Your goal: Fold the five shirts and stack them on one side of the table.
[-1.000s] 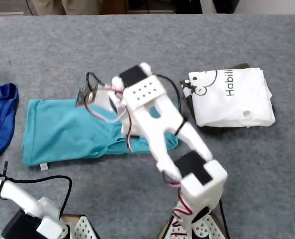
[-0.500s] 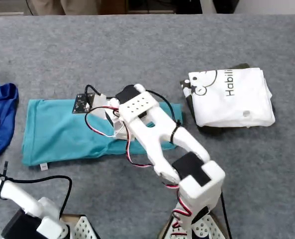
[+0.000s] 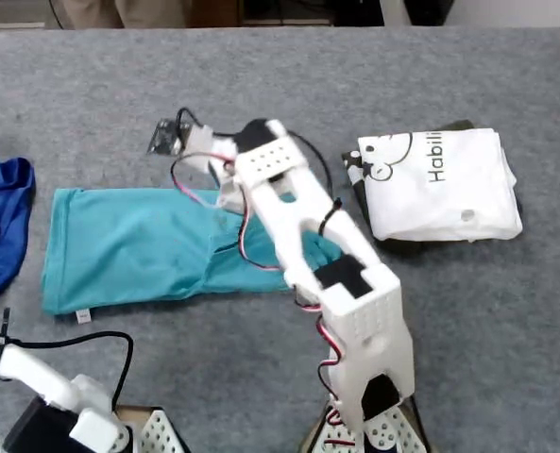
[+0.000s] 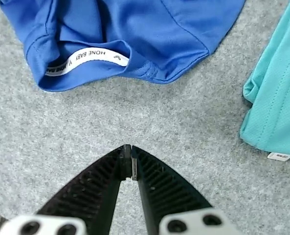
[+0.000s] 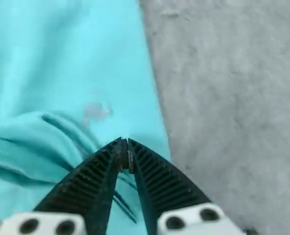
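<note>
Teal shirt [image 5: 61, 58] beneath right jaws, tips together, near its edge

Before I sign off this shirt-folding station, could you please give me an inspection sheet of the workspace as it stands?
Surface: grey felt-like table cover.
Job's things: teal shirt lying flat mid-table; blue shirt crumpled at the left edge; white shirt folded on a dark folded garment at the right.
Clutter: nothing seen.
Grippers: left gripper shut over bare cover beside the blue shirt; right gripper shut over the teal shirt's edge; whether it pinches cloth is unclear.
Cables: red and black wires along the right arm; black cable at the near left.
Surroundings: a person's legs in khaki trousers and dark furniture beyond the far edge.
</note>
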`<action>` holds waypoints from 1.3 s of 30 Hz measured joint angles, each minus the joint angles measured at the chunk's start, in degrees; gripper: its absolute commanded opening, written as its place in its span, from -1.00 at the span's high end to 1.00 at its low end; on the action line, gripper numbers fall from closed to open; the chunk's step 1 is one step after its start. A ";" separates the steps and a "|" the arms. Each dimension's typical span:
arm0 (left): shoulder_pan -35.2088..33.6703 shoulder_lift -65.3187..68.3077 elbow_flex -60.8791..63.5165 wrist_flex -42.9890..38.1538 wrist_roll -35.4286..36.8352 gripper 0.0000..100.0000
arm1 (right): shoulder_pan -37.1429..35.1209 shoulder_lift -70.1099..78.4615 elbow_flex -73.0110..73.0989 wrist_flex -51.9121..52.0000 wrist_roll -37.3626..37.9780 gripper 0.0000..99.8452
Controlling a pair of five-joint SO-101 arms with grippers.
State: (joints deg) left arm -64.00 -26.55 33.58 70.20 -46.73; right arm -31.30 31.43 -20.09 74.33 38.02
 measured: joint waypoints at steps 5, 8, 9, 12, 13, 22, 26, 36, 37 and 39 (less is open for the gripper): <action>0.00 0.00 0.00 0.00 0.00 0.96 | -1.05 0.09 -10.20 16.18 0.00 0.98; 0.00 0.00 0.00 0.00 0.00 0.96 | -3.25 0.09 -13.54 23.82 0.00 1.00; 0.00 0.00 0.00 0.00 0.00 0.96 | -3.87 0.09 -14.07 25.23 0.00 1.00; 0.00 0.00 0.00 0.00 0.00 0.96 | -5.89 0.09 -14.24 26.46 0.00 1.00; 0.00 0.00 0.00 0.00 0.00 0.96 | -6.59 0.09 -14.24 26.46 0.00 1.00; 0.00 0.00 0.00 0.00 0.00 0.96 | -10.90 1.23 -3.60 14.86 -0.09 1.00; -0.97 0.00 0.00 0.00 0.00 0.96 | -8.09 5.45 0.62 4.40 -0.18 1.00; -1.41 0.00 -0.70 0.00 0.00 0.96 | -3.60 10.20 -14.33 5.63 -7.65 1.00; -1.41 0.00 -1.23 0.00 0.00 0.96 | -3.69 10.20 -17.49 8.18 -7.74 1.00; -1.41 0.00 -2.11 0.00 0.00 0.96 | -4.22 10.20 -23.74 13.36 -7.82 1.00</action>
State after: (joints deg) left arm -65.41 -26.55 31.47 70.20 -46.73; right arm -35.52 41.63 -43.82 87.69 30.20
